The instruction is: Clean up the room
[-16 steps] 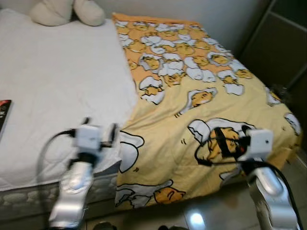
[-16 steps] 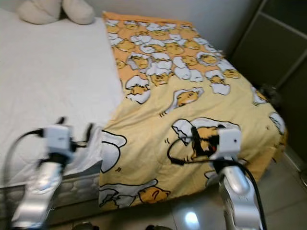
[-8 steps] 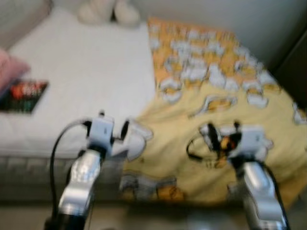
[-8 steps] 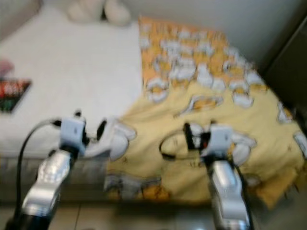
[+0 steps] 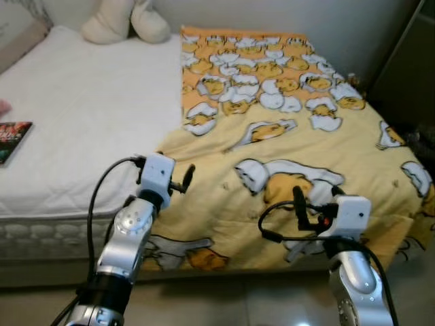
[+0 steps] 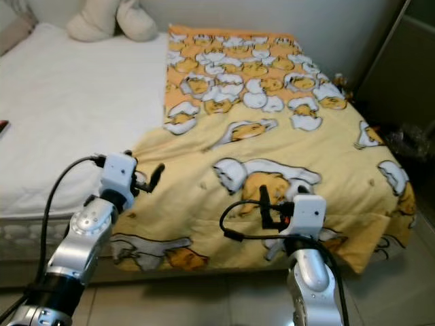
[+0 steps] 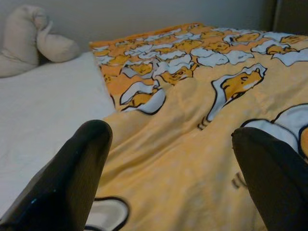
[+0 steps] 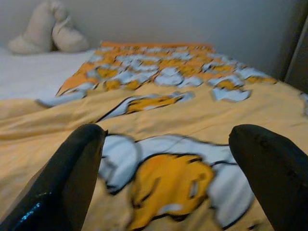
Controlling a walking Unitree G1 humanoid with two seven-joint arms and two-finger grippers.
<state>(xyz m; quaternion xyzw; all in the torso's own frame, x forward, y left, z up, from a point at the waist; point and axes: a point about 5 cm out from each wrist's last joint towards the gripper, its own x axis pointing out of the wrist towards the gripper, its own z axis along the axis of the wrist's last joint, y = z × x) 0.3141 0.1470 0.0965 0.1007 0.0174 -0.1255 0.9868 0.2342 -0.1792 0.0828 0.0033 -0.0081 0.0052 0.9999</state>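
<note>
A yellow blanket [image 5: 285, 136] printed with cartoon eggs covers the right half of the bed and hangs over its near edge. The left half is bare white sheet [image 5: 81, 109]. My left gripper [image 5: 182, 180] is held well above the blanket's left border near the bed's front edge, open and empty; in the left wrist view its fingers [image 7: 72, 178] stand wide apart over the fabric. My right gripper [image 5: 312, 204] hovers over the blanket's front edge, also open, with its fingers [image 8: 67, 178] spread above a large egg print [image 8: 168, 183].
A book [image 5: 10, 132] lies at the sheet's left edge. A cream plush cushion [image 5: 126, 20] sits at the head of the bed by the wall. A dark wardrobe [image 5: 408, 61] stands at the right. Tiled floor [image 5: 224, 302] runs along the mattress side [image 5: 41, 234].
The whole view swung and blurred as the camera moved, then settled with more of the bed's left side showing. Both arms stay raised over the bed's front edge, grippers still open.
</note>
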